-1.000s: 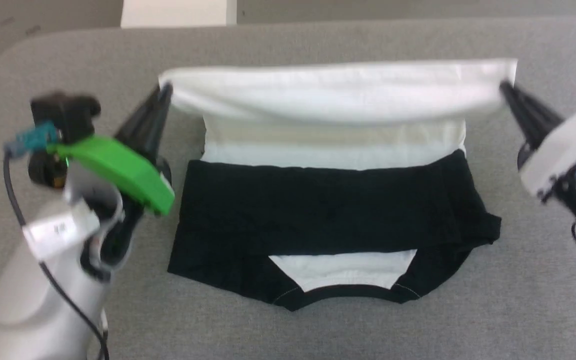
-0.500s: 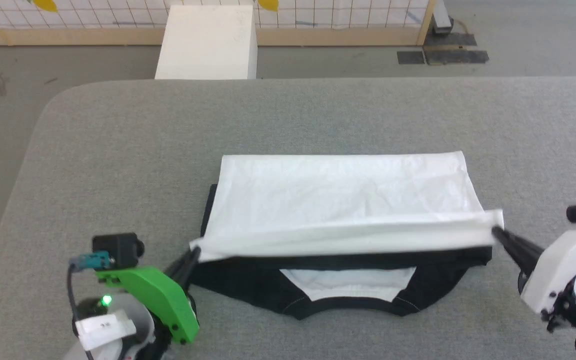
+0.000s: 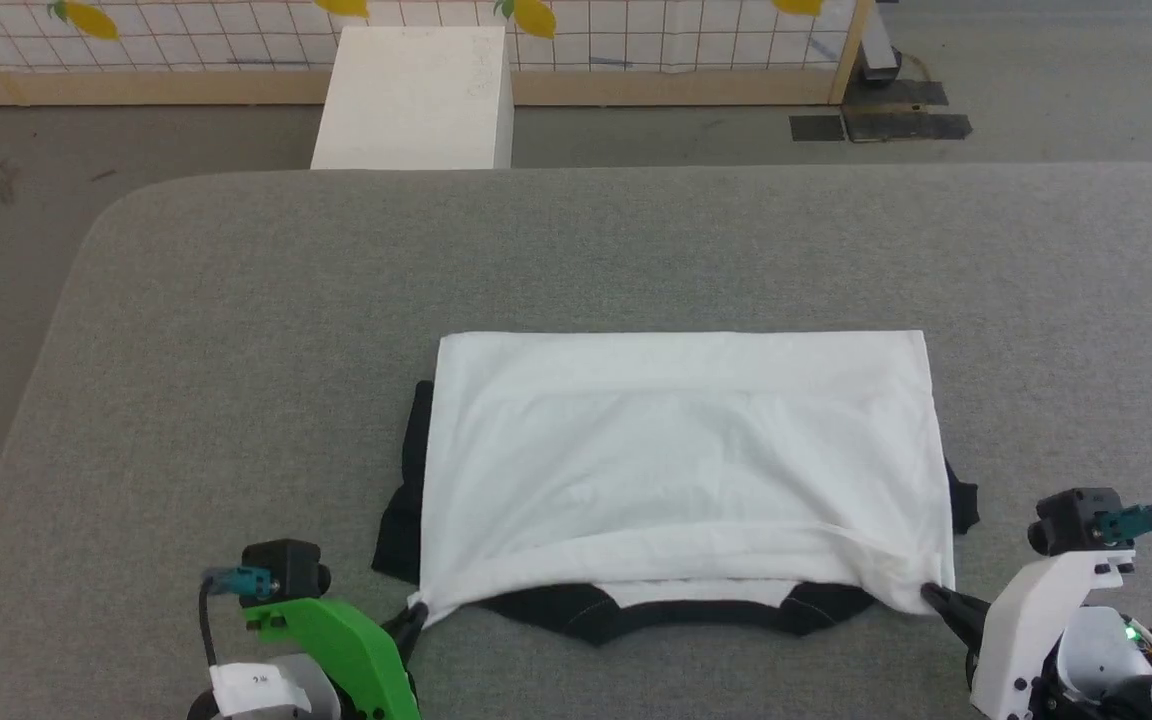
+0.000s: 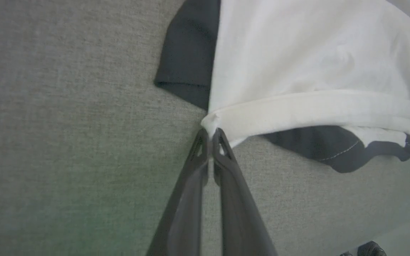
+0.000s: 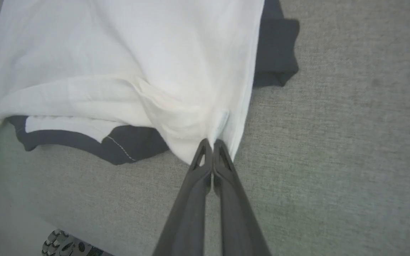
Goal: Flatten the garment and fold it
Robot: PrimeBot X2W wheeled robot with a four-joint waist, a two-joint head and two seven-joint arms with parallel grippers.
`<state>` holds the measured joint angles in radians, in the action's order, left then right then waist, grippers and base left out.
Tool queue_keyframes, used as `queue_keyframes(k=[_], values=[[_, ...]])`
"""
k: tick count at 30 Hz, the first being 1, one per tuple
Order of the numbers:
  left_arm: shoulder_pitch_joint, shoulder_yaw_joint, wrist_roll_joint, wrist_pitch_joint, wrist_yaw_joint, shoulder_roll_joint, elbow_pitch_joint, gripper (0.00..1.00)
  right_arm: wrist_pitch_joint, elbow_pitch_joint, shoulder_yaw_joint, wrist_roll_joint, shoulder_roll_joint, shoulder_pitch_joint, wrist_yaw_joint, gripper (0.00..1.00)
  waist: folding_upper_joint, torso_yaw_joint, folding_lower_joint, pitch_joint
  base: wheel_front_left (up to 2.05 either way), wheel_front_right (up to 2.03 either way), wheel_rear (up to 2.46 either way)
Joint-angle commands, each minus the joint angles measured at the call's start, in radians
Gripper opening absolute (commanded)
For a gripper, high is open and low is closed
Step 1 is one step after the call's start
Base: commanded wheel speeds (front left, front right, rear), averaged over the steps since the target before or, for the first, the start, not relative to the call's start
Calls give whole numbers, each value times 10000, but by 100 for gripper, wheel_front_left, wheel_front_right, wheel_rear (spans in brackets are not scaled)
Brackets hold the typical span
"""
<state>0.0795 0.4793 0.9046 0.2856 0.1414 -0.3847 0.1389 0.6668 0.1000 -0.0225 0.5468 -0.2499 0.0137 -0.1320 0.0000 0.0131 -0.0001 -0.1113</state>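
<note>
The garment (image 3: 681, 460) lies on the grey table, its white body folded toward me over the black sleeves. Black trim and a curved black band (image 3: 636, 610) peek out along the near edge, and black sleeve ends stick out at both sides. My left gripper (image 3: 414, 612) is shut on the garment's near left white corner (image 4: 210, 122), low at the table. At the near right corner (image 5: 208, 137) my right gripper (image 3: 931, 595) is shut on the white cloth. A loose ridge of cloth runs between the two held corners.
The grey padded table (image 3: 236, 330) has a rounded far left corner. Beyond it on the floor stand a white box (image 3: 416, 95) and a wooden-framed grid fence (image 3: 636, 60). Dark floor mats (image 3: 881, 115) lie at the far right.
Both grippers have drawn the white edge toward me, over the black sleeves down to the near edge. The head camera has tilted up, so the picture shifted.
</note>
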Motion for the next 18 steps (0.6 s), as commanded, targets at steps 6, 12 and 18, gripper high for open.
queue_keyframes(k=[6, 12, 18], values=[[-77, -390, 167, 135, 439, -252, 66, 100, -453, -72, 457, -112, 16, -2, 13, 100, 0, -12, 1, 160, 0, 0, 0], [-269, -1292, 313, -239, 1083, -667, -814, 100, -420, -669, 1489, 97, 66, 77, 13, 100, 0, -19, 1, 245, 0, 0, 0], [-69, -2493, -380, -2407, 1157, -955, -2148, 100, 127, -963, 2174, 147, -17, 819, 13, 100, 0, -111, 1, -19, 0, 0, 0]])
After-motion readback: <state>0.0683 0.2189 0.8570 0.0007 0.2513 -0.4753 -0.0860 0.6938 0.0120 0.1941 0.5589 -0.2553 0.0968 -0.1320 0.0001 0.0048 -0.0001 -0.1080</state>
